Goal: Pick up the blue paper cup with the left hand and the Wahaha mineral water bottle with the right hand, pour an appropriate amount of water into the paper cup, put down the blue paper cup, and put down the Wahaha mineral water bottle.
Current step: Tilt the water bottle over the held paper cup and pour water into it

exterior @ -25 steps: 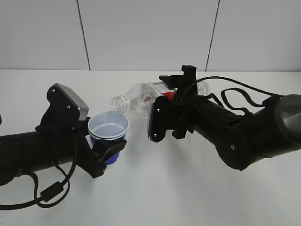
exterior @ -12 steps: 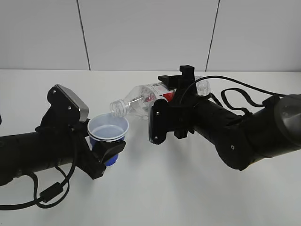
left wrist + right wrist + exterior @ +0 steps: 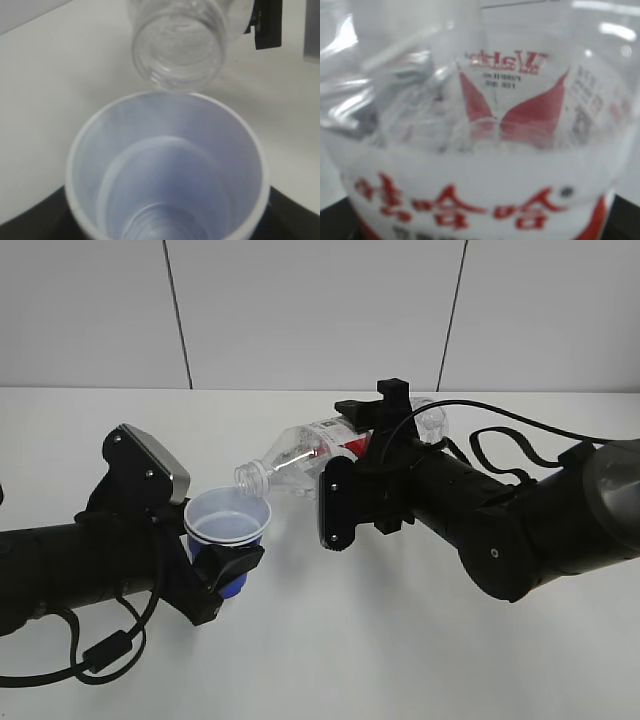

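My left hand (image 3: 222, 575) clenched on the cup (image 3: 227, 527), held upright above the white surface (image 3: 330, 640); my right hand (image 3: 352, 485) clenched on the bottle (image 3: 330, 445), tipped nearly level, its open mouth just over the cup's far rim, water pooled in the cup's bottom.

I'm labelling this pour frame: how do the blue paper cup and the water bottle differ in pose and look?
The blue paper cup stands upright, mouth up; the Wahaha mineral water bottle lies tipped nearly level, its open neck over the cup's rim. The cup is short, opaque blue; the bottle is long, clear, red-and-white labelled. Both are held off the table, each in a pincer.
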Controlling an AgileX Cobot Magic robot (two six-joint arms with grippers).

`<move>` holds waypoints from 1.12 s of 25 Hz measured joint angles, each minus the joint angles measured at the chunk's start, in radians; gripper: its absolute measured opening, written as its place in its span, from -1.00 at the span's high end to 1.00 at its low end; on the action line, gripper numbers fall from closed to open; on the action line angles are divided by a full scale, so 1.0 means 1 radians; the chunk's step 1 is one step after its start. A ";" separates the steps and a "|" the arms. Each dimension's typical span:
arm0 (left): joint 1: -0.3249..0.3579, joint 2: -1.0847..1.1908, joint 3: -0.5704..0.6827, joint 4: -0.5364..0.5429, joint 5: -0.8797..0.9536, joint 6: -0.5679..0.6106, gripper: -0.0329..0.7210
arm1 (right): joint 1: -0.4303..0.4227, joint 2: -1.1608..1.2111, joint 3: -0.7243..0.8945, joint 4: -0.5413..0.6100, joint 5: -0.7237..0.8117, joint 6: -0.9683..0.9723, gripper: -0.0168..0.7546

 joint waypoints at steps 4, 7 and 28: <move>0.000 0.000 0.000 0.000 0.006 0.000 -0.48 | 0.000 0.000 0.000 0.000 -0.001 -0.020 -0.38; 0.000 0.000 0.000 0.006 0.010 0.000 -0.48 | 0.000 0.000 0.000 0.000 -0.001 -0.026 -0.38; 0.000 0.000 0.000 0.041 0.040 0.000 -0.48 | 0.000 0.000 0.000 -0.008 -0.001 -0.080 -0.37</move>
